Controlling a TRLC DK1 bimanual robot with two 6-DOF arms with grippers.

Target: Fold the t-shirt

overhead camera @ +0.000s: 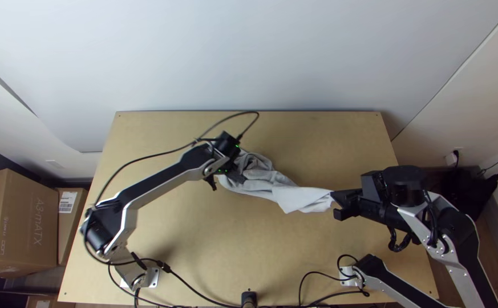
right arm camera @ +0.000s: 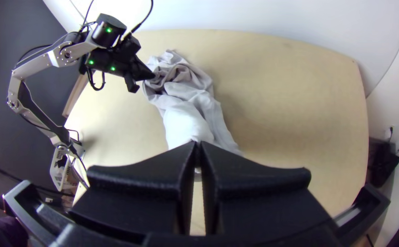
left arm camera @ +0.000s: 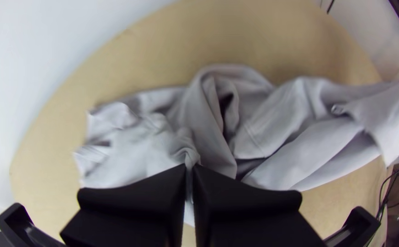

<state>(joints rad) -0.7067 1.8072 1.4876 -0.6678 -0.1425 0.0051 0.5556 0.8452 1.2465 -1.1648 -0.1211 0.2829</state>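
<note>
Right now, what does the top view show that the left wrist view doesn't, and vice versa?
Top view adds: cardboard boxes, left arm's base, right arm's base.
Left wrist view adds: a ridge of cloth pinched between the left gripper's fingers.
Both: t-shirt, bunched, and the wooden table.

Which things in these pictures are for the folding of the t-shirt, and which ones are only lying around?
For the job:
- light grey t-shirt, bunched
- left tool and right tool, both gripping it
- wooden table under it

Lying about:
- large cardboard box
- narrower cardboard box with white label
</note>
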